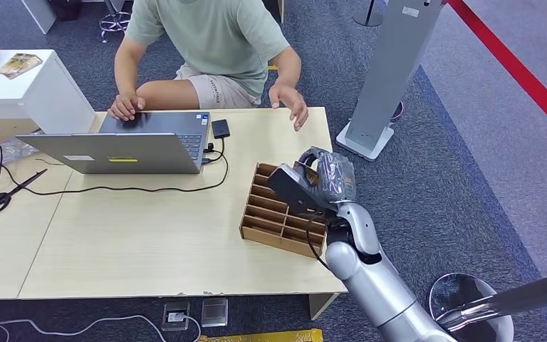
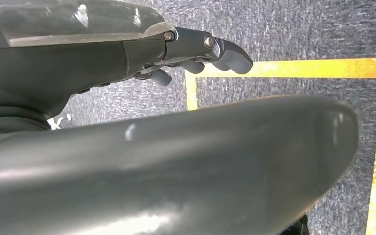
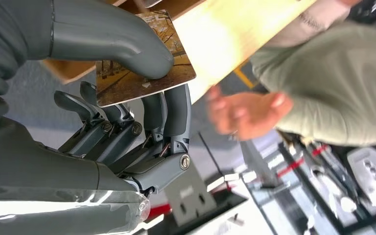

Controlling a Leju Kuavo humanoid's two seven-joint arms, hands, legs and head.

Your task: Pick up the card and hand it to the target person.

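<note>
The right hand (image 3: 127, 122) pinches the card (image 3: 147, 73) between thumb and fingers, above the wooden rack (image 1: 274, 214) near the surface's (image 1: 149, 249) right edge. The person (image 1: 214, 43) sits at the far edge, one hand (image 1: 292, 103) lifted toward the card. The left hand (image 2: 196, 54) hangs over carpet, fingers curled, holding nothing.

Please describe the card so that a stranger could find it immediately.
Look at the pale wooden table, then at the brown slotted box near its right edge. Above it the right hand pinches the card between thumb and fingers: thin, brown, printed with a picture.
</note>
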